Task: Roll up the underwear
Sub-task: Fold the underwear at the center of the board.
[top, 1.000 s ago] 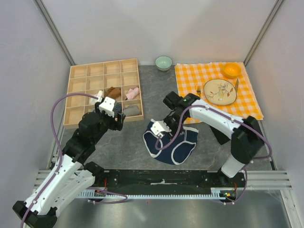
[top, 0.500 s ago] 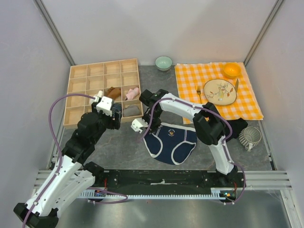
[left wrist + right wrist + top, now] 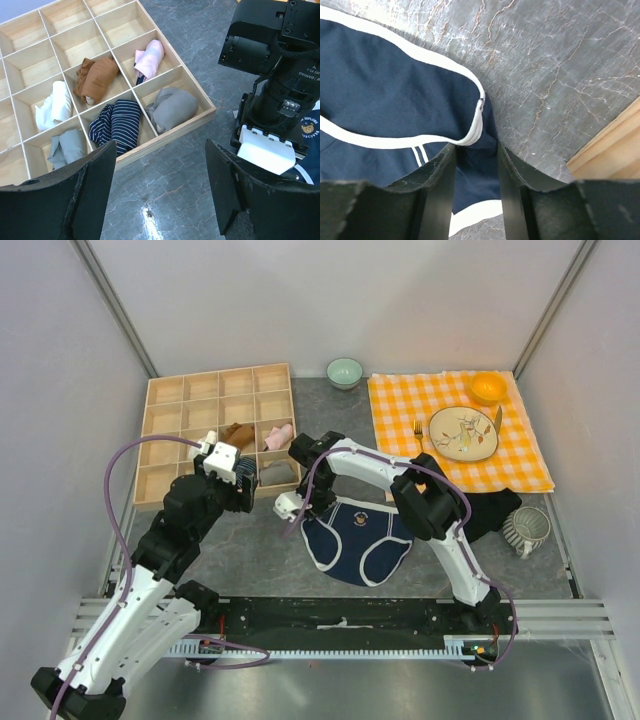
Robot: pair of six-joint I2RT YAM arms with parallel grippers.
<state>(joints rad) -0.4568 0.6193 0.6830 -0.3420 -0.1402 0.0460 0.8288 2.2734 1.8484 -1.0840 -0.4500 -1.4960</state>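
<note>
Grey marbled tabletop (image 3: 545,65) lay under the navy blue fabric briefs with white trim (image 3: 395,105), which we judged light and limp. Our right gripper (image 3: 476,165) was closing on a corner fold between its fingers (image 3: 440,200), while the left gripper (image 3: 160,185) hung spread and empty.

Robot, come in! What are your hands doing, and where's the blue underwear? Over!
Right gripper closing on the underwear corner, cloth between its fingers. Left gripper open, empty, above the wooden tray. Underwear flat, unrolled. Nothing blocking.

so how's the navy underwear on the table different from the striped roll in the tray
The underwear lies spread flat on the grey table, with the right gripper closing on one corner; the striped garment sits rolled up in a compartment of the wooden tray, untouched. The underwear is plain navy with white trim; the roll has thin white stripes. Both are dark blue fabric.
</note>
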